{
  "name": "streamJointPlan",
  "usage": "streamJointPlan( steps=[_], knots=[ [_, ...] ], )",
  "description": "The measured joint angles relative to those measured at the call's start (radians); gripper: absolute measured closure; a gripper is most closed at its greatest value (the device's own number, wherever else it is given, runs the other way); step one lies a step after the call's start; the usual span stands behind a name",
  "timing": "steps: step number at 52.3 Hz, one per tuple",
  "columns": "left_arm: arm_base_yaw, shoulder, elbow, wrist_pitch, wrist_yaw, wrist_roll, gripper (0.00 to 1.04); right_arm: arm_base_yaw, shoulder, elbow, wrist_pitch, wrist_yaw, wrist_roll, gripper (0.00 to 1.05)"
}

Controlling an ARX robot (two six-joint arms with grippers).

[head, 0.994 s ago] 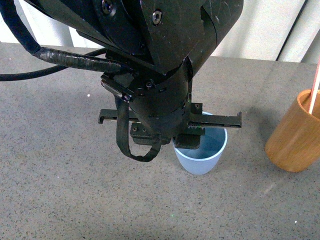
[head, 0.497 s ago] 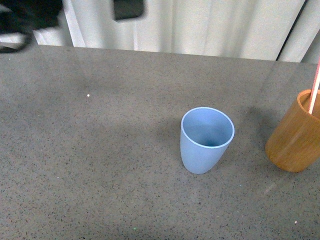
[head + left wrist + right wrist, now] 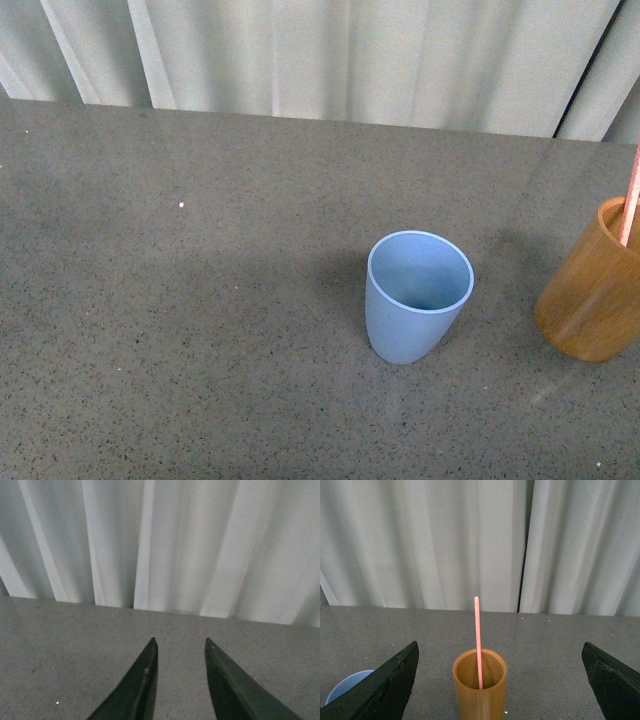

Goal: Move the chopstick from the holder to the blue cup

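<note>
Right gripper (image 3: pixel 500 647) fingers (image 3: pixel 385 685) are spread wide. The thin pink chopstick (image 3: pixel 478 640) ahead, between them, may be knocked if closure is skewed.

Soft, even light falls on the grey table (image 3: pixel 200 330); the blue cup (image 3: pixel 415 310) throws a diffuse shadow to its left. The pale curtain (image 3: pixel 350 60) is brightest. The left wrist view looks hazy.
</note>
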Motion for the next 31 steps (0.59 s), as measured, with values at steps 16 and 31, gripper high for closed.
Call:
streamJointPlan(
  steps=[16,31],
  knots=[
    [0.084,-0.197,-0.14,-0.062,0.09,0.011,1.01,0.0,0.0,0.0,0.0,0.002,0.0,0.1],
    [0.206,-0.407,-0.23,-0.179,0.214,0.011,1.01,0.0,0.0,0.0,0.0,0.002,0.0,0.1]
  ],
)
